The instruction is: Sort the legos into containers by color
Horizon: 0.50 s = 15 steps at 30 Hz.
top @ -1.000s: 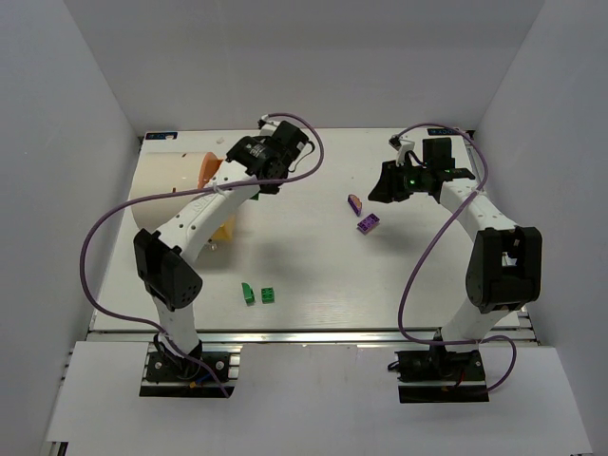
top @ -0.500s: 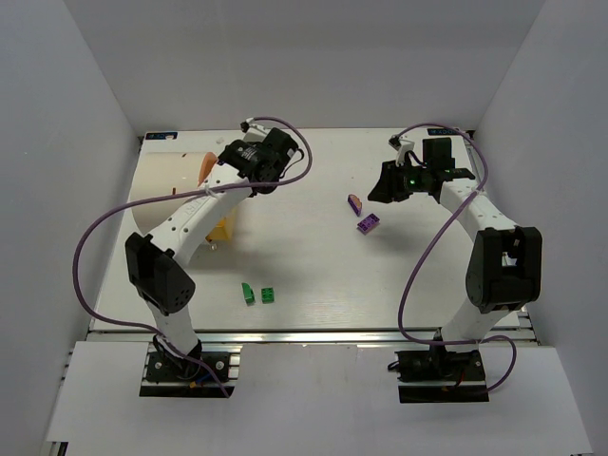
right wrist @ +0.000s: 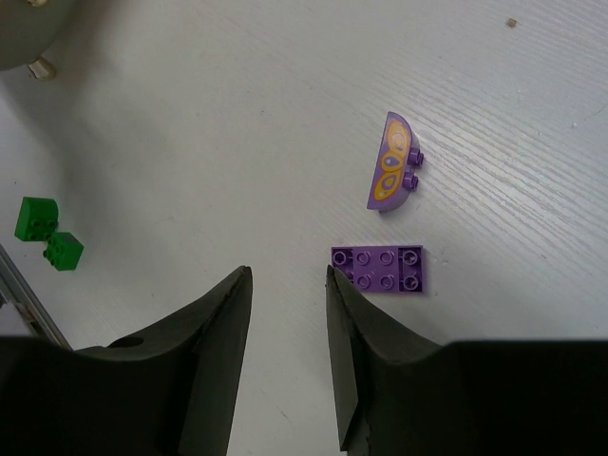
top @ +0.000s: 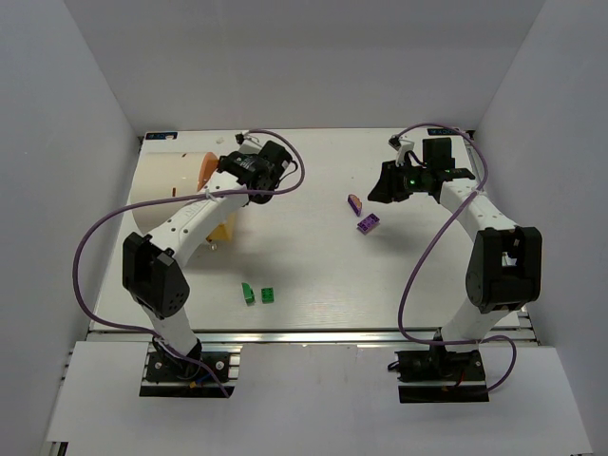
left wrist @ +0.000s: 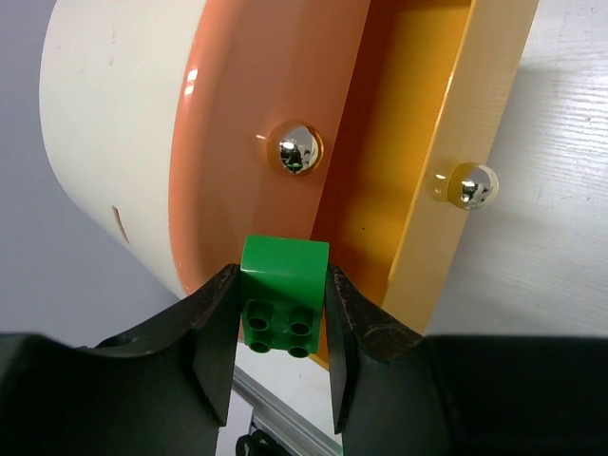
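Note:
My left gripper (left wrist: 282, 275) is shut on a green lego brick (left wrist: 283, 285), held just in front of the drum's orange face (left wrist: 256, 95). A yellow drawer (left wrist: 446, 142) with a silver knob stands pulled out of the face. In the top view the left gripper (top: 222, 169) is at the cream-white drum (top: 166, 190). My right gripper (right wrist: 288, 275) is open and empty above the table, just behind a flat purple brick (right wrist: 380, 269). A curved purple piece (right wrist: 391, 174) with an orange pattern lies behind it. Two green bricks (top: 248, 294) (top: 270, 295) lie at the front left.
The drum lies on its side at the table's far left, with the yellow drawer (top: 223, 228) jutting out beside the left arm. White walls enclose the table on three sides. The purple pieces (top: 369, 223) (top: 354, 202) lie at middle right.
My left gripper has moved left, closer to the drum's orange face, with the green brick in it. The right arm has not moved.

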Tool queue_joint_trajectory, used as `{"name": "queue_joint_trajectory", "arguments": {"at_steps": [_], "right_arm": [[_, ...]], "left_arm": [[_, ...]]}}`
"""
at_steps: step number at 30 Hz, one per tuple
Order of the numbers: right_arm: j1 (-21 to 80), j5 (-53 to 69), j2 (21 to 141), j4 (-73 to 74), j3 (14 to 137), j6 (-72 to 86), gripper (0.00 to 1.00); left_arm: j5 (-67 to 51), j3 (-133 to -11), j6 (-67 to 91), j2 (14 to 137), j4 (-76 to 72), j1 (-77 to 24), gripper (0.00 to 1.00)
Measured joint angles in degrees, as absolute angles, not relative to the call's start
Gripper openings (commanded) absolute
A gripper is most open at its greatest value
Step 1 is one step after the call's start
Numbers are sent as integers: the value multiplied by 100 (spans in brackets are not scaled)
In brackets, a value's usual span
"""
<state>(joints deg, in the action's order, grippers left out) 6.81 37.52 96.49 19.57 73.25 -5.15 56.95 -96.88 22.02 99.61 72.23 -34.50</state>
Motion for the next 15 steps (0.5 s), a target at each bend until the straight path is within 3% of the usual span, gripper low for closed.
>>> {"name": "queue_joint_trajectory", "arguments": {"at_steps": [2,3,6,11,15], "right_arm": [[681,3752,9649,1957,7325,-517,44],[681,3752,9649,1957,7325,-517,44],[681,3756,9649,1957,7325,-534,47],[681,3824,9649,1962,7325,-683,53],[683,4073,9649,2001,7325,-939,56]], "left_arm": [[5695,-9662,2167,9961,7137,-3409,35],[5695,-9657,2154,9961,7107,-3389,46],[5693,-9647,2097,9961,7028,-3347,63],[5642,-9644,2080,9961,6928,-3319,70],[5572,-9649,2078,9961,6886,-3317,67]]}}
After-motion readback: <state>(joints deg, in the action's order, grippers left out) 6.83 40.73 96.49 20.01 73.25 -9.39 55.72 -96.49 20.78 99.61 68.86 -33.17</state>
